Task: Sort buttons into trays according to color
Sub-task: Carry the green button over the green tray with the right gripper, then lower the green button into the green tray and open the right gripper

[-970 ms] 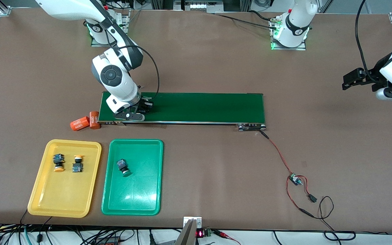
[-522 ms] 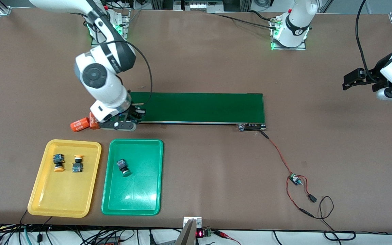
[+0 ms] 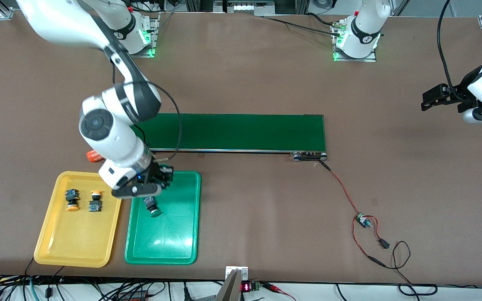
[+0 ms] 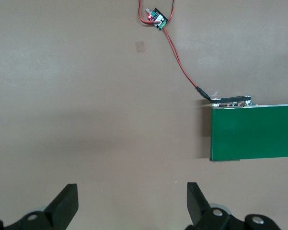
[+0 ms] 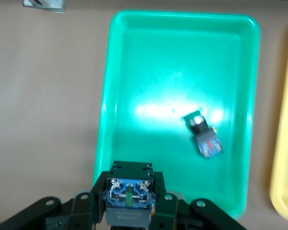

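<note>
My right gripper (image 3: 158, 179) is shut on a button (image 5: 128, 195) with a black-blue body; its cap is hidden. It hangs over the green tray (image 3: 188, 221) at the tray's end toward the conveyor. One green-capped button (image 3: 152, 205) lies on its side in that tray (image 5: 182, 62), and shows again in the right wrist view (image 5: 204, 135). Two yellow-capped buttons (image 3: 71, 199) (image 3: 95, 200) lie in the yellow tray (image 3: 78, 242), beside the green one. My left gripper (image 3: 428, 100) waits open over bare table at the left arm's end, its fingers (image 4: 67, 203) wide apart.
The long dark-green conveyor belt (image 3: 241, 131) lies across the middle of the table, its end in the left wrist view (image 4: 254, 132). An orange cylinder (image 3: 93, 156) peeks out under my right arm. A small circuit board on red wires (image 3: 364, 220) lies nearer the camera.
My right arm has swung from the conveyor's end toward the front camera, carrying the button to above the green tray. The left arm has not moved.
</note>
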You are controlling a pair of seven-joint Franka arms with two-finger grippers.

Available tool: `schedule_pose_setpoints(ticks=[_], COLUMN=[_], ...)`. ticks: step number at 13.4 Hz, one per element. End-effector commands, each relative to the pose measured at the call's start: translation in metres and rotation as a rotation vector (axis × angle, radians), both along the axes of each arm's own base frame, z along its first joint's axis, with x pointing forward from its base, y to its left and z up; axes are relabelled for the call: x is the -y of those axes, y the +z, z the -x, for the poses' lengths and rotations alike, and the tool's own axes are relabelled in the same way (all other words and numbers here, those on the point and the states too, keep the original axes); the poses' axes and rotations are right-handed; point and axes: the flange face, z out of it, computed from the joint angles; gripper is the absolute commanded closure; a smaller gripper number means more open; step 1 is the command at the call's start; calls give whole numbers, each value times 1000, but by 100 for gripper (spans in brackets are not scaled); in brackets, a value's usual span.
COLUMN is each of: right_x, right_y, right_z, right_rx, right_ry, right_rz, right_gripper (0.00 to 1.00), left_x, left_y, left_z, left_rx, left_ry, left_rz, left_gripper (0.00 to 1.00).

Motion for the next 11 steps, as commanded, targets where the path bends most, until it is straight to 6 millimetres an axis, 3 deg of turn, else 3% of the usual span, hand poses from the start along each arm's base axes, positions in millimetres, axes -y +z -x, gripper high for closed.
schedule_pose_setpoints(ticks=[1, 5, 9, 11], right_x=[-17, -4, 5, 5], right_y=[-49, -105, -123, -127], right_z=[-18, -26, -29, -28], right_rx=[49, 97, 105, 102], right_ry=[51, 98, 111, 94], right_rz=[-15, 22, 29, 19], right_gripper=[85, 84, 78, 39], left_x=[-4, -5, -5, -5], left_y=[5, 5, 5, 5], left_z=[-1, 0, 0, 0], left_rx=[-20, -24, -24, -24], left_ry=[-18, -14, -14, -14], left_rz=[0, 0, 0, 0], left_gripper=[0, 0, 0, 0])
